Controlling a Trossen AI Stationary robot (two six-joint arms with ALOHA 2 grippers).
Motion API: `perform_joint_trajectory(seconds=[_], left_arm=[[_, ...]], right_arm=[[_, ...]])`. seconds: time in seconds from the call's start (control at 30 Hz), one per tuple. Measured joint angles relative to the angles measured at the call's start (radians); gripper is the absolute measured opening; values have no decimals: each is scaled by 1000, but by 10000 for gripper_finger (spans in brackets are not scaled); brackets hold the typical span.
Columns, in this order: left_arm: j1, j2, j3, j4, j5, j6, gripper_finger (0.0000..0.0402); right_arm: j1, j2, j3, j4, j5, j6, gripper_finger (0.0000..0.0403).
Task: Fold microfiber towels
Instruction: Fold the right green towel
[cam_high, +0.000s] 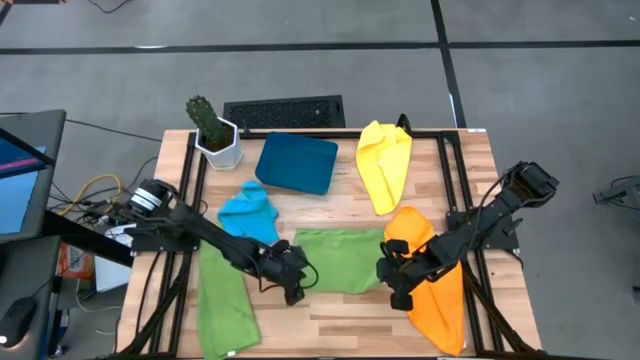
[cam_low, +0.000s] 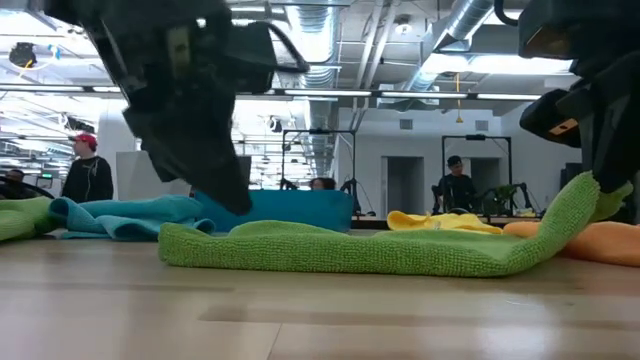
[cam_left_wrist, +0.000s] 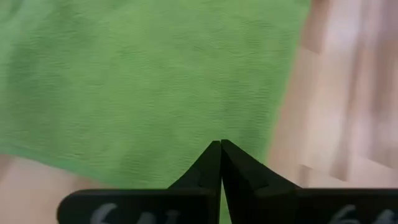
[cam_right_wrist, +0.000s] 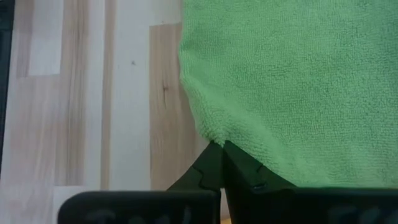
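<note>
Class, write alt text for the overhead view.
The right gripper pinches one end of a green towel lying mid-table; the left, shut and empty, is above it. Blue, yellow, orange and another green towel surround it.

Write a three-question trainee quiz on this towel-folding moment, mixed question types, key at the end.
1. True or false: both grippers are shut on the middle green towel.
2. Multiple choice: the dark teal tray lies between A) the potted cactus and the yellow towel; B) the orange towel and the sky-blue towel; C) the two green towels.
3. Fill in: the right gripper lifts the towel's edge beside the ____ towel.

Key: 1 false, the left gripper is shut but empty, above the towel; 2 A; 3 orange.
</note>
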Motion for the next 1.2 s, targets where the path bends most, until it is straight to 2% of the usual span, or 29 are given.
perform_joint_trajectory(seconds=[0.2, 0.47, 0.83, 1.0, 1.2], left_arm=[[-24, 12, 0, -5, -10, 2, 0], [-24, 87, 3, -23, 60, -9, 0], [-11, 40, 1, -211, 91, 57, 0], [-10, 19, -3, -228, 95, 64, 0], [-10, 1, -6, -227, 101, 53, 0]], right_arm=[[3, 0, 0, 6, 1, -4, 25], [5, 0, 0, 5, 3, -7, 32], [34, 1, 0, 33, -23, -64, 33], [36, 2, 0, 95, -29, -80, 57], [43, 2, 0, 124, -92, -80, 106]])
